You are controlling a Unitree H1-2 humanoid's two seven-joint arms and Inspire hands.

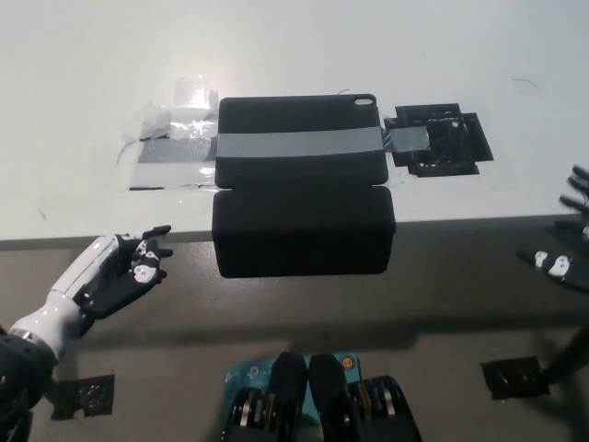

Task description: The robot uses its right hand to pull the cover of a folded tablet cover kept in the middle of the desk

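The black tablet cover (pixel 302 150) lies in the middle of the white desk (pixel 276 55), held down by a grey tape strip (pixel 299 144). Its front flap (pixel 304 230) is unfolded and hangs out over the desk's front edge. My black right hand (pixel 566 249) is at the far right edge of the picture, well away from the flap, its fingers spread and nothing in it. My white left hand (pixel 118 269) rests open at the lower left, just below the desk edge, apart from the cover.
Clear and grey tape patches (pixel 170 147) lie left of the cover and black tape pieces (pixel 440 140) lie to its right. A black marker square (pixel 509 378) sits on the floor at lower right, another marker square (pixel 90 394) at lower left.
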